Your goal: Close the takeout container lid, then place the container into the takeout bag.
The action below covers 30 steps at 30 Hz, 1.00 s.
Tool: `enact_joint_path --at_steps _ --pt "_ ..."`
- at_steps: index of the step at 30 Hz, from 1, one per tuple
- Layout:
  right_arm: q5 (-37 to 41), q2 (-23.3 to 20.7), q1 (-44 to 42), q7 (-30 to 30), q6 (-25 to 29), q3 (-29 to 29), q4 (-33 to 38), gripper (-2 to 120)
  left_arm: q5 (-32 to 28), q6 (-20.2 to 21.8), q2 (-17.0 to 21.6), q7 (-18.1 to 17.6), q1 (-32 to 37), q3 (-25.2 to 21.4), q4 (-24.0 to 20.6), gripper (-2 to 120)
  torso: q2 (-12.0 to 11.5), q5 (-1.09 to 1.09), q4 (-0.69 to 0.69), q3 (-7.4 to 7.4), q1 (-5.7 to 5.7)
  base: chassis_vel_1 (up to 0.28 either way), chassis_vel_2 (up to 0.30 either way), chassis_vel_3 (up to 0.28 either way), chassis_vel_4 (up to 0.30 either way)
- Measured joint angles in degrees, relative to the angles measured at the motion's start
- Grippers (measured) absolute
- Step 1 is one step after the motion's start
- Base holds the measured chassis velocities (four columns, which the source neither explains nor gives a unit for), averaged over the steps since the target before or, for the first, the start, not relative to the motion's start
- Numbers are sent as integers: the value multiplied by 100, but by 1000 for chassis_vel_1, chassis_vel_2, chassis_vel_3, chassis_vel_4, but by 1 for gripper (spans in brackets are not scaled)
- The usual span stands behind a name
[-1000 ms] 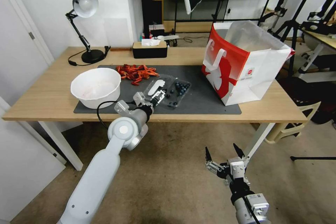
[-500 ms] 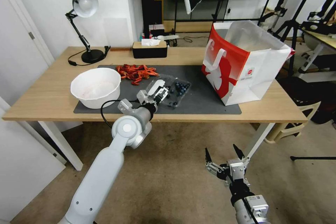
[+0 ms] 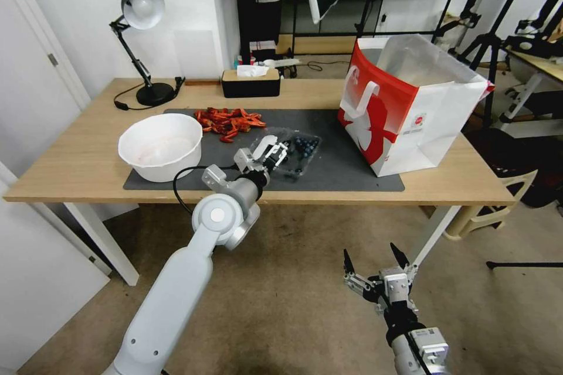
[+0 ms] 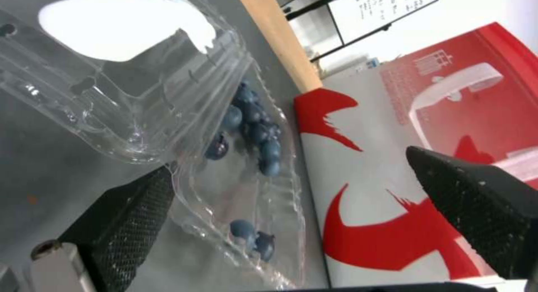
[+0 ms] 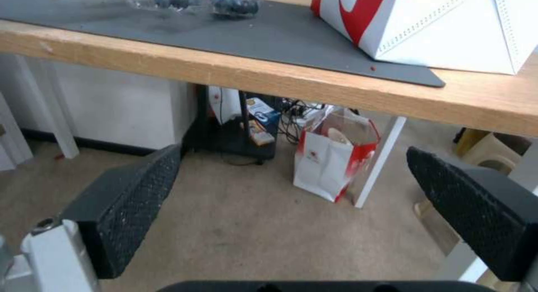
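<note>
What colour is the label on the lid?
White, on the clear lid; the left wrist view shows it best.

We see the takeout container on the dark mat, blueberries inside, its lid with white label raised partway, to the left of the berry half. The takeout bag stands upright, open-topped, well apart.
</note>
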Motion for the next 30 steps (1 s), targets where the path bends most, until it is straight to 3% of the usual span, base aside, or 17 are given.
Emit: enact_joint_path --at_steps 30 --pt "-6 0 -43 15 63 22 -40 100 438 -212 -563 -99 93 460 -34 100 0 0 -1 0 0 0 0 0 0"
